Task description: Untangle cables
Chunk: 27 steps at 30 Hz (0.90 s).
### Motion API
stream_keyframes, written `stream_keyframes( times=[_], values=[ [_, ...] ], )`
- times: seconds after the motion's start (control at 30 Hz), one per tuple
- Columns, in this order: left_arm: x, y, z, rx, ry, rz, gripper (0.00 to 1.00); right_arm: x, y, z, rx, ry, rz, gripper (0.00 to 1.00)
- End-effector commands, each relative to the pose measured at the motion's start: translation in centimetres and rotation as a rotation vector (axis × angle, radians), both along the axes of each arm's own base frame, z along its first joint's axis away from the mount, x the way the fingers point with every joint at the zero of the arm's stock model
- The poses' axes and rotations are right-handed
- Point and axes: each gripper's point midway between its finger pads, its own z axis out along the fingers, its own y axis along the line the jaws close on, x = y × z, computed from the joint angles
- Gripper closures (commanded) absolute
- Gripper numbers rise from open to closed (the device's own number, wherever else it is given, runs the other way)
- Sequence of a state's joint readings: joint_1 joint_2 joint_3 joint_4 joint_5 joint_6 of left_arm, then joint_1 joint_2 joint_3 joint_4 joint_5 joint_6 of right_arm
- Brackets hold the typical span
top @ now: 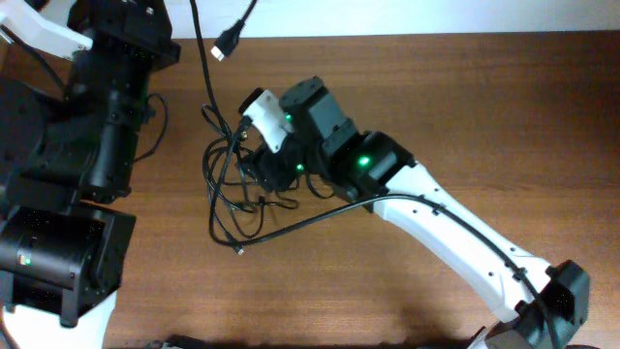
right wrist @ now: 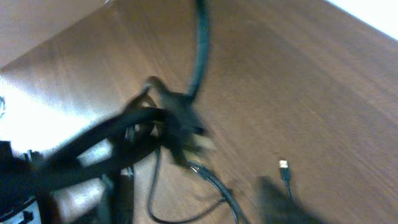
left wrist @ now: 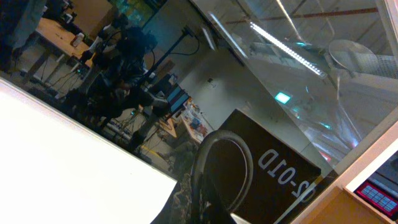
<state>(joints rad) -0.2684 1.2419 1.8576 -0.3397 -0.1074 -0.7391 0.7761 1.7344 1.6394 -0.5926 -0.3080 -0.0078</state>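
Observation:
The cables are a tangle of thin black loops on the wooden table, left of centre. One strand runs up out of the overhead view, past a plug on another cable's end. My right gripper is well above the right side of the tangle. In the blurred right wrist view a bunch of cables runs from my fingers at lower left to a knot, but it is not gripped yet. A loose metallic plug lies on the wood. My left arm is folded at the left, and its fingers do not show clearly in any view.
The left arm's raised black upper part fills the left side of the overhead view. The right arm's own black wire runs along its white link across the cables' lower right. The left wrist view looks out at the room, with a black loop close by.

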Motion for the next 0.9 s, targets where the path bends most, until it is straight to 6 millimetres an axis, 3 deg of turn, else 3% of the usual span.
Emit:
stream_keyframes(
  times=[0.0,0.07,0.17,0.2,0.33,0.4,0.47,0.53,0.63,0.7,0.8,0.87],
  values=[
    [-1.5,0.0,1.4,0.002,-0.035,-0.015,1.0,0.8,-0.3,-0.9,-0.027,-0.003,-0.027,0.96],
    [-1.2,1.6,-0.5,0.03,0.047,0.081,1.0,2.5,-3.0,0.6,-0.015,-0.017,-0.092,0.96],
    [-0.6,3.8,-4.2,0.111,0.198,0.224,1.0,5.4,-10.8,5.2,0.04,-0.046,-0.279,0.96],
    [-0.2,3.9,-5.5,0.15,0.246,0.238,1.0,5.2,-13.2,7.1,0.062,-0.059,-0.33,0.96],
    [2.6,4.8,-10.6,0.219,0.43,0.336,1.0,2.7,-18.7,13.3,0.13,-0.175,-0.438,0.96],
    [4.5,5.2,-14.4,0.28,0.56,0.391,1.0,1.0,-22.2,17.0,0.155,-0.285,-0.536,0.96],
    [6.3,5.0,-17.8,0.336,0.667,0.401,1.0,-0.2,-25.2,19.3,0.169,-0.362,-0.625,0.96],
    [8.1,4.4,-21.9,0.398,0.786,0.394,1.0,-1.2,-29.0,21.0,0.168,-0.423,-0.742,0.96],
    [9.7,4.0,-26.6,0.469,0.922,0.385,1.0,-1.0,-33.6,21.5,0.147,-0.454,-0.885,0.96],
    [10.0,3.9,-28.1,0.491,0.965,0.381,1.0,0.0,-36.9,21.1,0.116,-0.452,-0.99,0.96],
    [9.8,4.1,-28.4,0.503,0.985,0.386,1.0,2.1,-41.6,20.8,0.09,-0.466,-1.12,0.96],
    [9.4,4.1,-28.8,0.513,1.005,0.382,1.0,4.4,-45.6,21.9,0.107,-0.539,-1.199,0.96]
  ],
)
